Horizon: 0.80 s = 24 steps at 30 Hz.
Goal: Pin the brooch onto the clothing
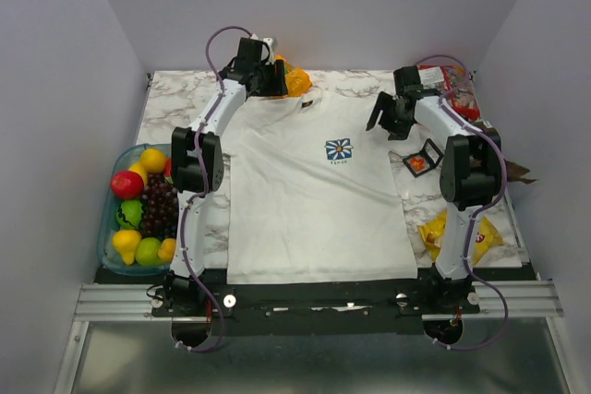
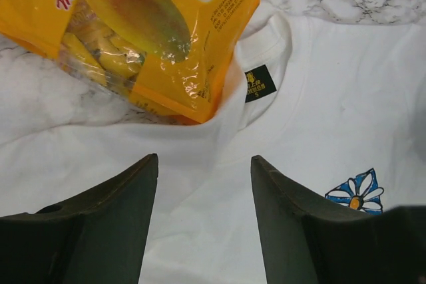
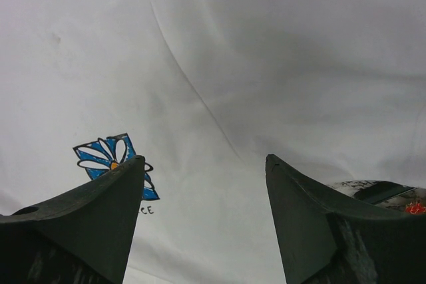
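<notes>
The clothing is a white T-shirt lying flat on the marble table, its blue-and-white daisy print on the chest. The brooch is a small orange-red piece resting in a little black case just right of the shirt; the right wrist view catches a red sliver of the brooch. My left gripper hovers at the collar, open, with shirt cloth and a snack bag under it. My right gripper is over the shirt's right shoulder, open and holding nothing, the daisy print beside its left finger.
An orange snack bag lies against the collar, touching the neckline near the black label. A bowl of fruit stands at the left edge. A red packet sits back right, a yellow bag front right. Walls close in three sides.
</notes>
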Each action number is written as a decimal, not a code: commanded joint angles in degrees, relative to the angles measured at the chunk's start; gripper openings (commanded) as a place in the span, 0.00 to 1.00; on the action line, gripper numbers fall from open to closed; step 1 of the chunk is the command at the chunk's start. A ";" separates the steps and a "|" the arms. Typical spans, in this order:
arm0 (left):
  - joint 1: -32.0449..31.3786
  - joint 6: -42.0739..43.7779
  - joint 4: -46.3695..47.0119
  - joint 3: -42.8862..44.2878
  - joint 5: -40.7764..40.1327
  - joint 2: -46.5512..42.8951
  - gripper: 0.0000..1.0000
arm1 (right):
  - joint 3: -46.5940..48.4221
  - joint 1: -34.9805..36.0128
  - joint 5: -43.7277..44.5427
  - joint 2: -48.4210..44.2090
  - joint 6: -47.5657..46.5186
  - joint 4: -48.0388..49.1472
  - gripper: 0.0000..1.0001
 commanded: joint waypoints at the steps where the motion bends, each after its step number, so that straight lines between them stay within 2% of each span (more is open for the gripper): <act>1: 0.53 -6.34 3.30 -1.56 4.10 2.58 0.64 | -0.67 0.25 -1.71 -1.69 -0.48 1.49 0.80; 8: -0.26 -9.43 3.50 -5.35 6.39 4.42 0.54 | -1.63 0.16 -1.62 -0.72 2.68 1.75 0.80; 14: 0.00 -12.15 2.27 -0.88 5.34 9.16 0.53 | -4.18 0.25 -2.32 -2.39 4.97 3.95 0.80; 24: 2.28 -23.05 8.50 3.44 1.83 13.83 0.52 | -4.54 -0.10 3.21 -0.63 7.61 1.41 0.80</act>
